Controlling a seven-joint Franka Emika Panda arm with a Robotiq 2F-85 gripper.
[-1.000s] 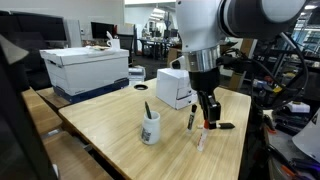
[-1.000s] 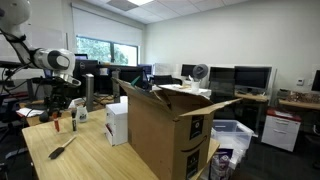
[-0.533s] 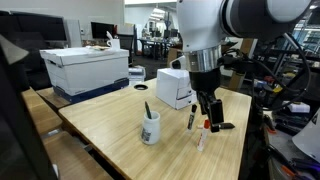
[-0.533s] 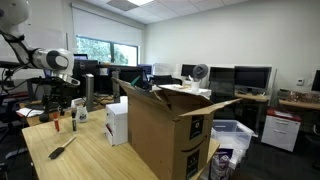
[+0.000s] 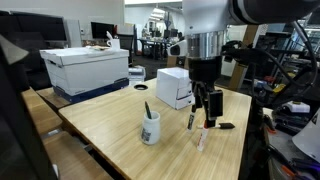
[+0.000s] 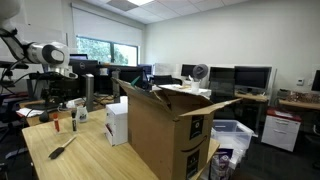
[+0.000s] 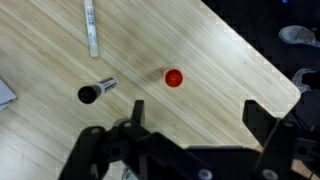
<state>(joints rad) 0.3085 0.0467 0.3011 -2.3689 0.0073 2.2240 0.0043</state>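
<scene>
Small red marker [image 7: 174, 77] standing on the wooden table [image 7: 50, 70], wide-open pincer [image 7: 194, 108] above it, holding nothing.

You get even overhead office light, a bright window [image 6: 98, 48] glaring, and a soft, blurred wrist view

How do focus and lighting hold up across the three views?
Wrist view: gripper dark and soft up close, red cap crisp. In an exterior view the window is brighter than the room; in an exterior view the white arm looks washed out.
</scene>
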